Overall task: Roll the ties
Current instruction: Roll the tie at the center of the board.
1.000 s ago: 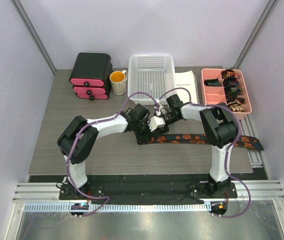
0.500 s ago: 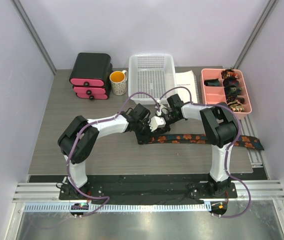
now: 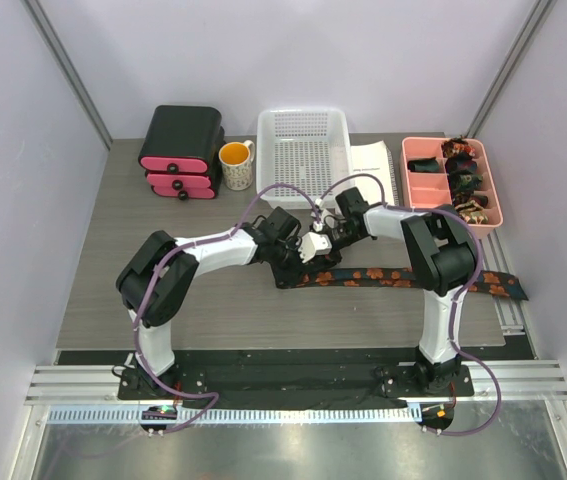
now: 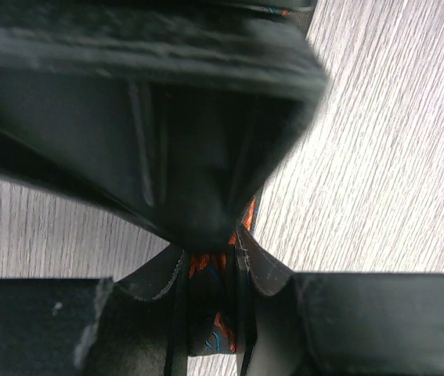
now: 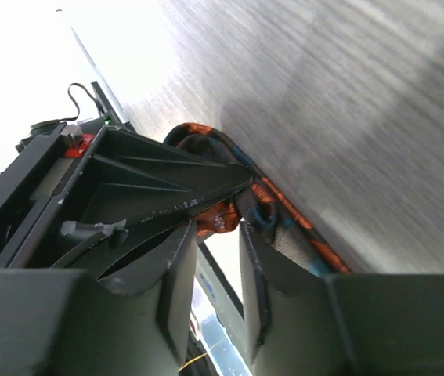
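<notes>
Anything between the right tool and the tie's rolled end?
No separate object. The left tool is shut on the tie at its rolled end and crowds it on one side; the right tool, open, sits right at the coil.

text: none legible | labels, brands, numbers: none | signs: none (all three views checked)

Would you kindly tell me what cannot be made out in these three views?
Top view: the tie's rolled end lies hidden under the left gripper and right gripper; its turns cannot be counted.
Top view: the right arm covers a stretch of the tie.
Left wrist view: a blurred dark body fills the upper frame, hiding the tie beyond the fingers.
Top view: the dark bundles in the pink tray are too small to count.
</notes>
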Tool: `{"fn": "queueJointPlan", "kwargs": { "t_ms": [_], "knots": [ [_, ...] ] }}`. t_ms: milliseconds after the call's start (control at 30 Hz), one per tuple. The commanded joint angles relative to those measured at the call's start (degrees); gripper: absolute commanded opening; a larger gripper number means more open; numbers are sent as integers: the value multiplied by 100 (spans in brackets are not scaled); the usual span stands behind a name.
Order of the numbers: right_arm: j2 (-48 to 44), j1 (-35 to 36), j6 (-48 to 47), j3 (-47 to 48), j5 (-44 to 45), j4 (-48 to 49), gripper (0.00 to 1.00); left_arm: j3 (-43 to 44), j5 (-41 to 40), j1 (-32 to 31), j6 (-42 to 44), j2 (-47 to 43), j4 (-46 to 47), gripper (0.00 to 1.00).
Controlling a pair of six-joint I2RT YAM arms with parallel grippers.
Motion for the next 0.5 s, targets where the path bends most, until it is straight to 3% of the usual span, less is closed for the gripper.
{"fn": "queueJointPlan", "kwargs": {
  "t_ms": [0,367,467],
  "knots": [
    [-333,-29,364,-209,-111,-99,36,-14,-105,-63,32,284,-155,17],
    [-18,252,1129,-578,-77,1113,38,-5,-62,-55,41,293,-172,17],
    [106,278,1173,-587,-50,1158,30,-5,-88,-55,41,311,-190,17]
  ]
}}
